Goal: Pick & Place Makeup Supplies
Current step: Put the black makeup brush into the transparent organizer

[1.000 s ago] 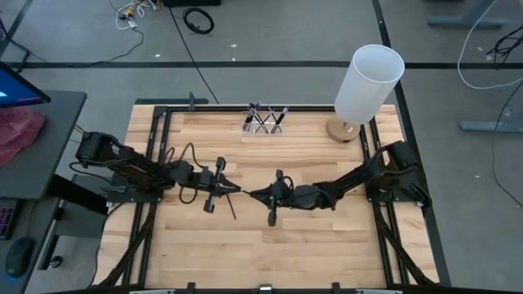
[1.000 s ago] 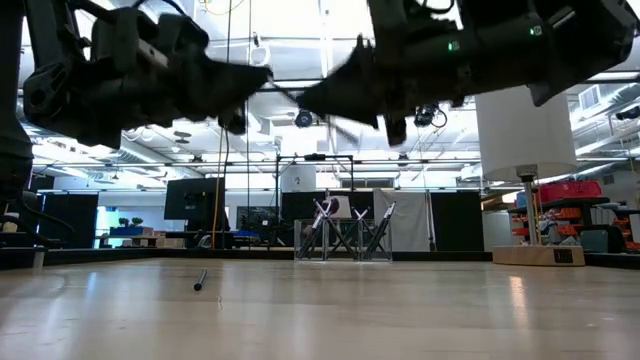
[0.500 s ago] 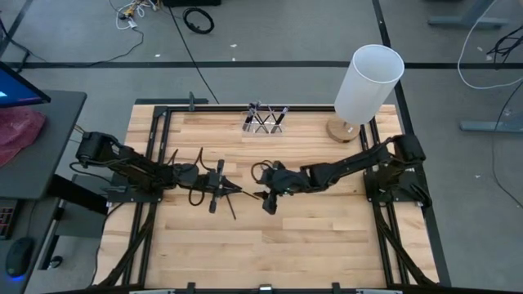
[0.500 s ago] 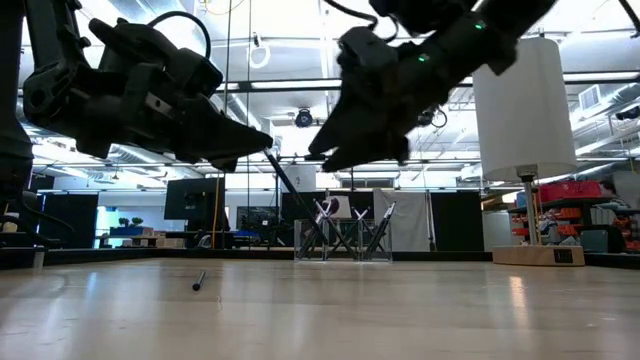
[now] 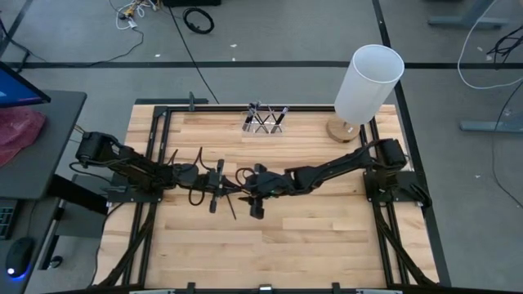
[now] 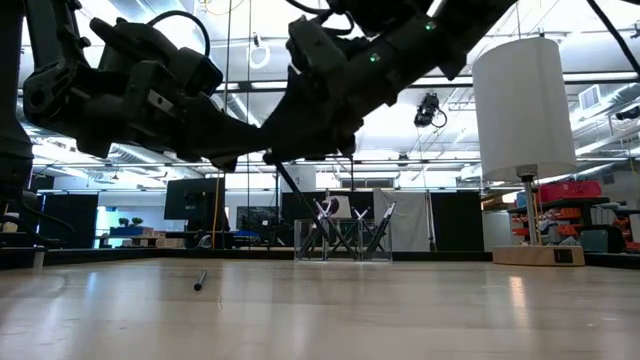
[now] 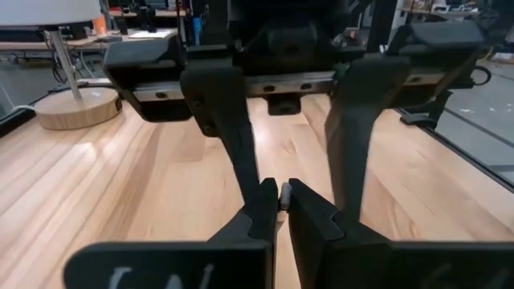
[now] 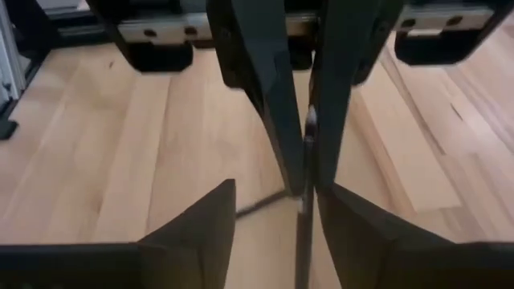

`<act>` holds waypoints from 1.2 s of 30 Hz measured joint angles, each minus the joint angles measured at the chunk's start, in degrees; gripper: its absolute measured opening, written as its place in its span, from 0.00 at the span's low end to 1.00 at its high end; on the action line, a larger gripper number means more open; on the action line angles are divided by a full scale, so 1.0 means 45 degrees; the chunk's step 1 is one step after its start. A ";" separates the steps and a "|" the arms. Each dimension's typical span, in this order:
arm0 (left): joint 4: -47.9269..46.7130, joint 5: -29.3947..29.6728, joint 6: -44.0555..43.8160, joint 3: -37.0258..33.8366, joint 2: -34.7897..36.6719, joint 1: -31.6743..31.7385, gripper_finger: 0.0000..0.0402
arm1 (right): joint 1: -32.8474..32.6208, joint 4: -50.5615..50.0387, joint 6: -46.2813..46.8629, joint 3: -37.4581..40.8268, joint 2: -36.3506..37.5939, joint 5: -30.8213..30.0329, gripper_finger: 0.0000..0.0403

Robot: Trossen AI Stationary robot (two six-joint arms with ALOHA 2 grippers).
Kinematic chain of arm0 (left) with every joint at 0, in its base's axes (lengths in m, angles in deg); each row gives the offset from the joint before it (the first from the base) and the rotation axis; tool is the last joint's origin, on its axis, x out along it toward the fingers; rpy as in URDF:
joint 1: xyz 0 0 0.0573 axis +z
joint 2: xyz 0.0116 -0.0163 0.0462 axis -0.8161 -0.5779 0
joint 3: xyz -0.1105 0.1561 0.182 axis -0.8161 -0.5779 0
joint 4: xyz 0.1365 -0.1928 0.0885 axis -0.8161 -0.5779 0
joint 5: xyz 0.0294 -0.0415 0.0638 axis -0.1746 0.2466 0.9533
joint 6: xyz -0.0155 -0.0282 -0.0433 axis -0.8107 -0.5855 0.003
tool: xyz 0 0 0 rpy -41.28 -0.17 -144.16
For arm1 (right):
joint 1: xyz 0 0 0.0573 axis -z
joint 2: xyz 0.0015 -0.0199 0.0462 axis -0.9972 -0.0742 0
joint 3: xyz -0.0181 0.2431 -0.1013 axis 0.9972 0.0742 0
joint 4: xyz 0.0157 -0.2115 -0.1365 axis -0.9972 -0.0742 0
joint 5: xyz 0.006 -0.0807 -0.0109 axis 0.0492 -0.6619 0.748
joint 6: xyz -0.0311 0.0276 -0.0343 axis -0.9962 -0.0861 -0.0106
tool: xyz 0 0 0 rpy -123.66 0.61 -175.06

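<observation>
High view shows both arms meeting above the middle of the wooden surface (image 5: 310, 237), nose to nose. The left gripper (image 5: 231, 192) has its jaws closed on a thin dark makeup stick (image 5: 229, 202), which slants down from the fingertips. In the left wrist view the stick's pale end (image 7: 283, 193) sits pinched between the two fingers. The right gripper (image 5: 245, 193) faces it with jaws spread, its fingers standing to either side of the left gripper's tips; the right wrist view shows the stick (image 8: 303, 229) running down between its own open fingers, and I cannot tell whether they touch it. In the low view both grippers hang well above the surface. A second stick (image 6: 199, 280) lies on the wood below the left arm. More makeup supplies stand in the clear holder (image 5: 265, 120) at the far edge, beside the tall white cylinder (image 5: 368, 82)
</observation>
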 joint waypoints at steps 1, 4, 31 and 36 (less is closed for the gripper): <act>-0.0006 0.0026 0.0000 0.0002 0.0000 0.0000 0.05 | 0.0022 0.0090 -0.0018 -0.0034 -0.0064 -0.0002 0.44; 0.0128 0.0050 0.0000 -0.0002 0.0000 0.0000 0.05 | 0.0068 0.0094 -0.0197 -0.0035 -0.0077 -0.0015 0.37; 0.0312 0.1325 0.0612 0.0008 0.0117 0.0000 0.54 | 0.0264 1.1411 0.1118 0.5870 -0.0014 -0.4169 0.03; 0.0279 0.1425 0.0591 0.0008 0.0117 0.0000 0.55 | 0.1599 1.3813 -0.1328 0.5572 -0.0004 -0.5188 0.03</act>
